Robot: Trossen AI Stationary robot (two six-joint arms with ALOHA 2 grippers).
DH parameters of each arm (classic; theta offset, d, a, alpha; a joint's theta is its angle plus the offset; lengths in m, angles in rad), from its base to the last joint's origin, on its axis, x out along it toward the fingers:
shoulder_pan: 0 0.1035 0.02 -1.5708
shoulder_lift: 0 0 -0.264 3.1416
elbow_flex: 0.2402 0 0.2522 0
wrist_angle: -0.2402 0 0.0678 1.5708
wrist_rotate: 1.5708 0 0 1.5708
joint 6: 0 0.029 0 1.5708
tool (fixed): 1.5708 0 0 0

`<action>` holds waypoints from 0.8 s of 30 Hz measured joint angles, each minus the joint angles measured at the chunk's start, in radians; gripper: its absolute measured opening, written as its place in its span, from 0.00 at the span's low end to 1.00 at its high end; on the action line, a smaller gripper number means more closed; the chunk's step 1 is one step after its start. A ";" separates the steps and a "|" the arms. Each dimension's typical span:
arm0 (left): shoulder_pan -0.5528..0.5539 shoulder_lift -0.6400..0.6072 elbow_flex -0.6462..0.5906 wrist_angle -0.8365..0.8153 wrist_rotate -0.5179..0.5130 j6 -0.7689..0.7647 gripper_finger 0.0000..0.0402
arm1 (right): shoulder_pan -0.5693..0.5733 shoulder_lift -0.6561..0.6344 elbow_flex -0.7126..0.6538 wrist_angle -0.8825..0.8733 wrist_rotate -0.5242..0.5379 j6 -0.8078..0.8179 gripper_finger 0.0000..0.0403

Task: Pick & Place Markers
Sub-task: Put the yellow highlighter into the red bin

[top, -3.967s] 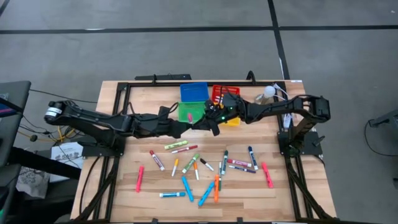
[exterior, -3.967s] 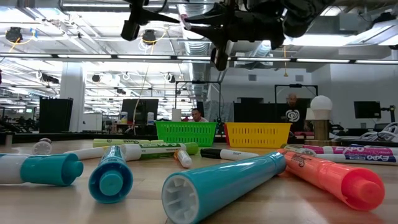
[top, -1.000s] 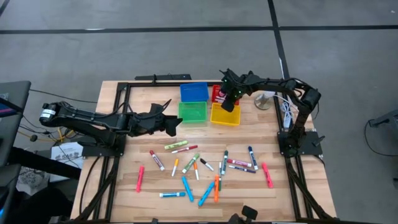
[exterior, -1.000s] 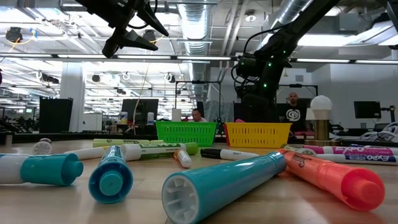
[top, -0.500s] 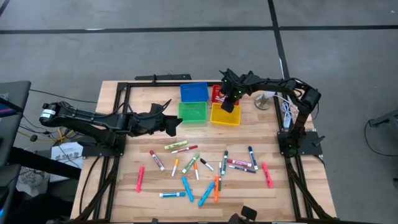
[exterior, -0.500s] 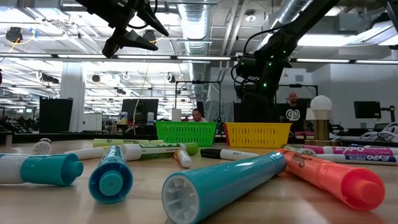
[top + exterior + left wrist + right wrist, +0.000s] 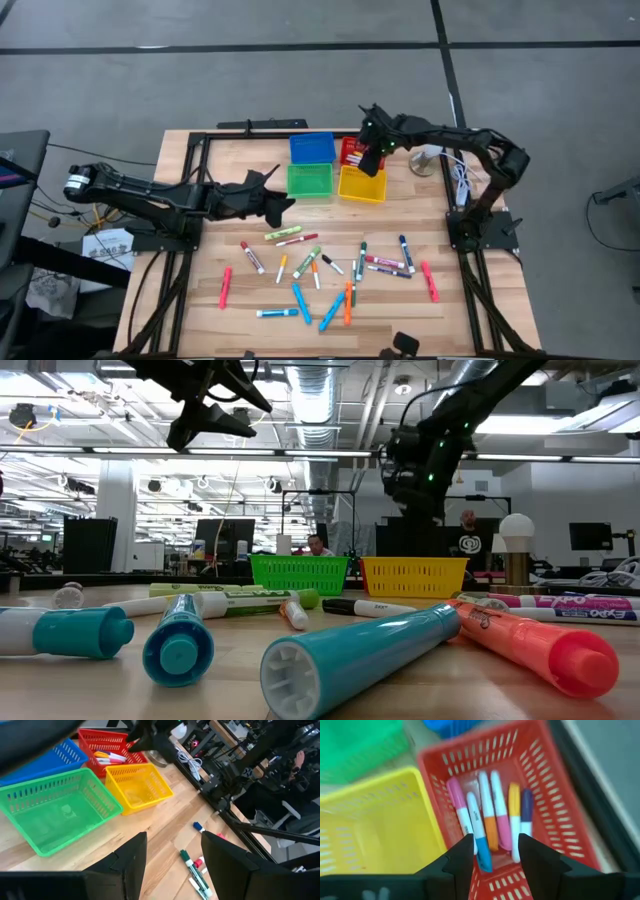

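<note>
While the right gripper point(image 7: 495, 851) hung with fingers apart and empty over the red bin point(image 7: 560, 795) at 12 o'clock, six markers point(image 7: 487, 815) lay inside; left gripper point(image 7: 172, 852) waited open at 9 o'clock.

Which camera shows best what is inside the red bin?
The right wrist view: it looks straight into the red bin, where six markers lie side by side. The left wrist view shows a few of them from afar. In the high view the right gripper covers most of the bin. The low view hides it.
</note>
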 joint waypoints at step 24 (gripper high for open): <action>-0.191 0.104 0.001 0.001 0.000 -0.169 0.46 | 0.121 -0.506 -0.273 0.193 -0.150 0.165 0.33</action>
